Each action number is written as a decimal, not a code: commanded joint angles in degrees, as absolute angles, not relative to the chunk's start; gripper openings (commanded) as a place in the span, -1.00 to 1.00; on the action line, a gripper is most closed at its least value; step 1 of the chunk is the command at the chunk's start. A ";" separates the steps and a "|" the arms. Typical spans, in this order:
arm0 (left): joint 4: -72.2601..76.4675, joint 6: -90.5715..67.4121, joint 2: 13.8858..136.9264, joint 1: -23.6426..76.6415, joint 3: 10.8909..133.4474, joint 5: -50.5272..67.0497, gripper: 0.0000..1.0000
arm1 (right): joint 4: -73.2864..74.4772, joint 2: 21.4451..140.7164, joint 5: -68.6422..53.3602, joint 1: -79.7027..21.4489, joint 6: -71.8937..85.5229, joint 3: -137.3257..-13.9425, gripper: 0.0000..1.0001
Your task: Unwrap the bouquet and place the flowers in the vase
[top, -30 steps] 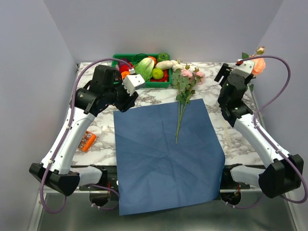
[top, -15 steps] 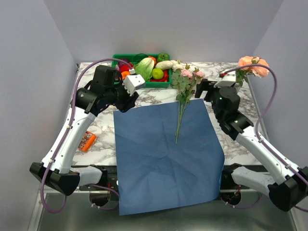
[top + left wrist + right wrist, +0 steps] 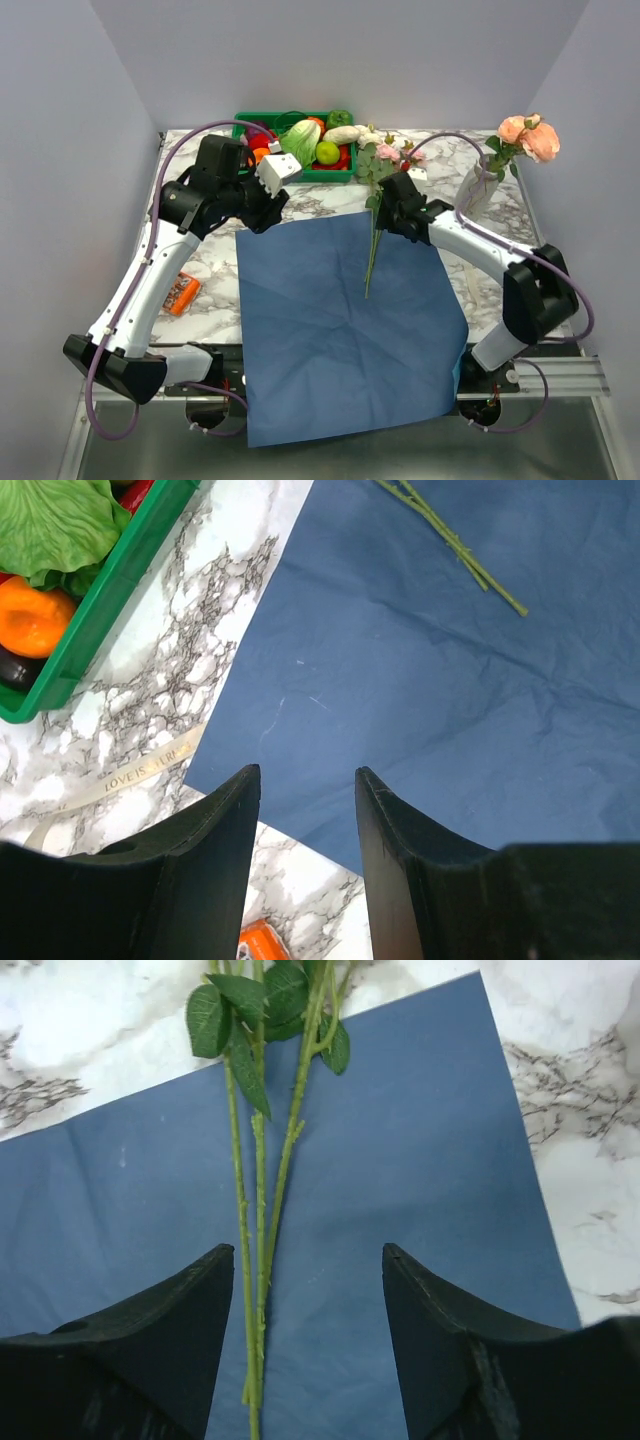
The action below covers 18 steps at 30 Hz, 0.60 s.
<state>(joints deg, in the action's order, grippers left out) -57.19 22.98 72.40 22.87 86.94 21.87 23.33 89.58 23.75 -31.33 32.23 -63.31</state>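
Note:
The blue paper (image 3: 340, 320) lies unfolded flat on the marble table. Across its far edge lie the remaining flowers (image 3: 385, 170), pink and cream roses with leafy sprigs, their stems (image 3: 262, 1260) running toward me. My right gripper (image 3: 383, 208) hovers over them, open (image 3: 308, 1255), the stems between its fingers close to the left one, not pinched. At the back right stands the whitish vase (image 3: 478, 185), holding peach roses (image 3: 528, 135). My left gripper (image 3: 262, 215) hangs open and empty (image 3: 308, 780) over the paper's far left corner. A cream ribbon (image 3: 130, 775) lies beside that corner.
A green crate (image 3: 295, 140) of vegetables stands at the back, just left of the flower heads, and shows in the left wrist view (image 3: 100, 590). An orange packet (image 3: 180, 292) lies at the table's left edge. The paper overhangs the near table edge.
My right arm left the peach roses in the vase and swung left to hover over the stems on the paper. Its jaws widened, then narrowed somewhat. The left arm stayed still.

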 commanded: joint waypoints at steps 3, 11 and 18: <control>-58.27 22.76 72.16 22.59 87.80 21.80 0.04 | 34.16 102.81 32.95 -31.38 43.32 -73.99 0.32; -58.18 23.81 72.24 22.59 86.66 21.09 0.04 | 39.64 114.17 34.72 -29.01 49.65 -83.85 0.19; -57.75 24.70 72.60 22.59 85.87 21.09 0.04 | 34.90 113.73 32.35 -26.90 47.37 -83.32 0.17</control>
